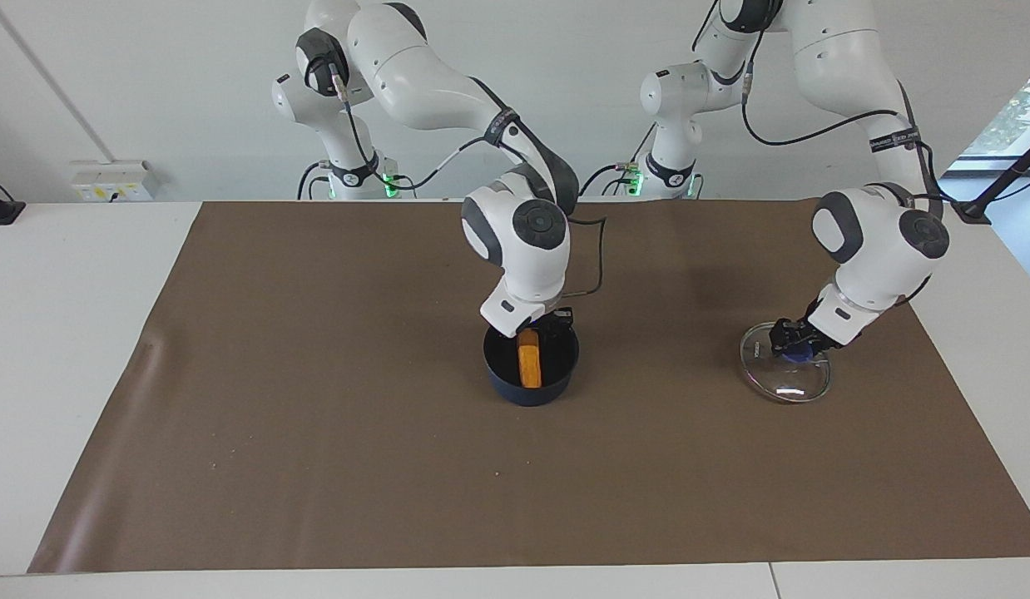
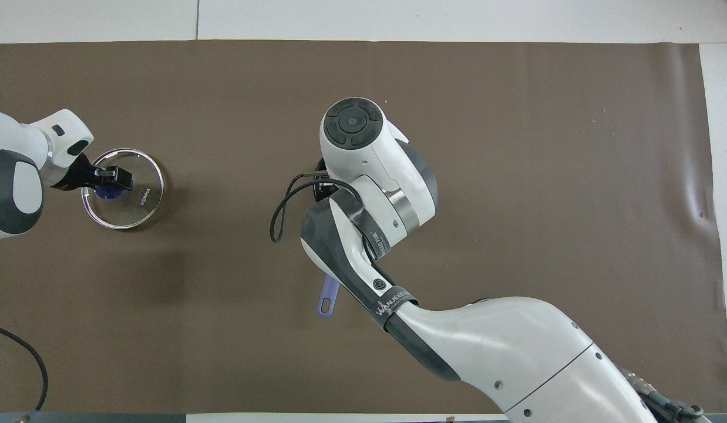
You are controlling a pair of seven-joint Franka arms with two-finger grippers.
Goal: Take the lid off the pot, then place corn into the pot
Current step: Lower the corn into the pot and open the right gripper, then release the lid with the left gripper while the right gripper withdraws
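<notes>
Your right end effector [image 1: 538,326] sits at the pot [image 1: 532,368], down at the rim on the robots' side, with the corn [image 1: 529,358] directly below it inside the pot. The corn's long axis runs roughly toward and away from the robots, leaning up toward the end effector's fingers. You can't tell whether those fingers are clenched on the cob or already released; the wrist hides them in the overhead view, where only the pot handle [image 2: 327,296] pokes out toward the robots. The pot stands mid-tabletop on the brown mat [image 1: 315,416]. Your left end effector [image 1: 794,339] is well apart, toward the left arm's end of the tabletop, low over the lid [image 1: 783,374], fingers either side of the blue knob [image 2: 109,190]; clenched or not, can't tell. The lid lies flat on the mat. Judged from this, the lid is off and the corn is in or nearly in. The right end effector only needs to let go and rise straight up, clear of the rim.
</notes>
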